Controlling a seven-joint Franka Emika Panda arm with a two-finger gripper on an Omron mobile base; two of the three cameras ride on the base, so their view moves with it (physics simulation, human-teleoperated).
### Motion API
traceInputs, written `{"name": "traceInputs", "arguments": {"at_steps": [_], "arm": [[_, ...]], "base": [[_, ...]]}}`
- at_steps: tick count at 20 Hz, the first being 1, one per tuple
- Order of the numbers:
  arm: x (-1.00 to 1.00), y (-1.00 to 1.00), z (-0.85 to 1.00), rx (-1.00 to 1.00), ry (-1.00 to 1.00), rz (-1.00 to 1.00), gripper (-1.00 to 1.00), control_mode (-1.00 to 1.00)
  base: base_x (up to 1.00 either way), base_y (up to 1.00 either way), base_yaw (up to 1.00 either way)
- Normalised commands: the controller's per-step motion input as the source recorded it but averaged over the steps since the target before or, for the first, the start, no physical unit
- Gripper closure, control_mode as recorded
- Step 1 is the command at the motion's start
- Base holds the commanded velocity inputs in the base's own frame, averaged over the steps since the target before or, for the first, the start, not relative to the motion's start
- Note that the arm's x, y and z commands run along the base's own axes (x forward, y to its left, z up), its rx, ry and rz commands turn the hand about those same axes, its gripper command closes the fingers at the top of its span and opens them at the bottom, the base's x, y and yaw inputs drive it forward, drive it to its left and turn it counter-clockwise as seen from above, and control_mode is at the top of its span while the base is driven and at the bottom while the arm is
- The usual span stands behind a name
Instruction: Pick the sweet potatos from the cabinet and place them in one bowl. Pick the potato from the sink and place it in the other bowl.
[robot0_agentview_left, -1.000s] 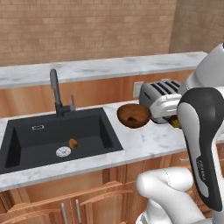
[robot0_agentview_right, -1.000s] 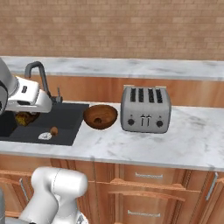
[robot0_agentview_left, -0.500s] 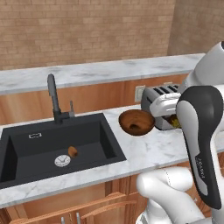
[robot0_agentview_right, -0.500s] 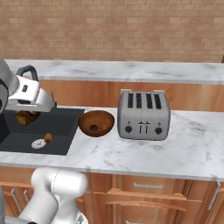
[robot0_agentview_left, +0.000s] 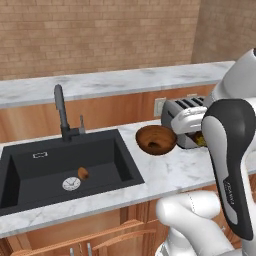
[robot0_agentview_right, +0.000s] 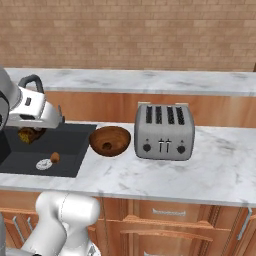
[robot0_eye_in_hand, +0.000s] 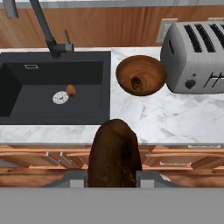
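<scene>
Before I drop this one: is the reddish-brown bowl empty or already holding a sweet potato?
Not empty: the reddish-brown bowl already holds one dark sweet potato, seen inside it in the hand view.

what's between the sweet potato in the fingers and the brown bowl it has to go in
Nothing visible. The gripper holds a sweet potato above the counter's front edge, and the reddish-brown bowl sits open beyond bare marble. Another sweet potato already lies inside. The toaster stands beside the bowl, off the path.
</scene>
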Motion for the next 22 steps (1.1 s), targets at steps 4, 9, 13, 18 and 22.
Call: {"name": "traceInputs", "arguments": {"at_steps": [4,9,13,18,22], "arm": [[0.06,0.0,0.0,0.0,0.0,0.0,1.0,-1.0],[0.48,0.0,-0.01,0.0,0.0,0.0,1.0,-1.0],[0.68,0.0,-0.05,0.0,0.02,0.0,1.0,-1.0],[0.55,-0.24,-0.4,0.0,-0.12,0.0,1.0,-1.0],[0.26,-0.22,-0.24,-0.01,-0.1,0.0,1.0,-1.0]], "base": [[0.0,0.0,0.0],[0.0,0.0,0.0],[0.0,0.0,0.0],[0.0,0.0,0.0],[0.0,0.0,0.0]]}}
